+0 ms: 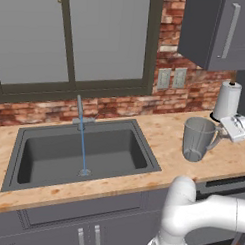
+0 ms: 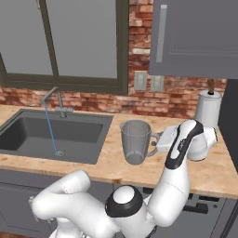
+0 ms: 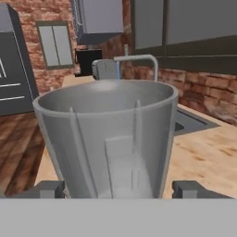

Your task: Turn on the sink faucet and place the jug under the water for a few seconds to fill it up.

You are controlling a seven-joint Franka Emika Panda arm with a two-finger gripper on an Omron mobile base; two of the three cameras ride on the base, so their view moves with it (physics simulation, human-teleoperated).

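Blue water (image 1: 83,143) already runs from the sink faucet (image 1: 80,112); filling remains.
The jug (image 1: 198,138) stands on the surface (image 1: 164,141), the tool (image 3: 119,189) spread wide around its handle, not clamped.

Bare counter (image 1: 166,138) between jug (image 1: 196,139) and sink (image 1: 145,160); paper-towel roll (image 1: 228,100) close behind jug.

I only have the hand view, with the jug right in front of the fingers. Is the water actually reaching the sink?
Observer: Yes, the water falls from the sink faucet straight onto the drain of the sink.
Operator: Where does the jug stand relative to the basin?
Observer: The jug stands upright on the counter, to the right of the sink and outside it.
Operator: What's behind the hand?
Observer: A white paper-towel roll stands by the wall, just behind the gripper.
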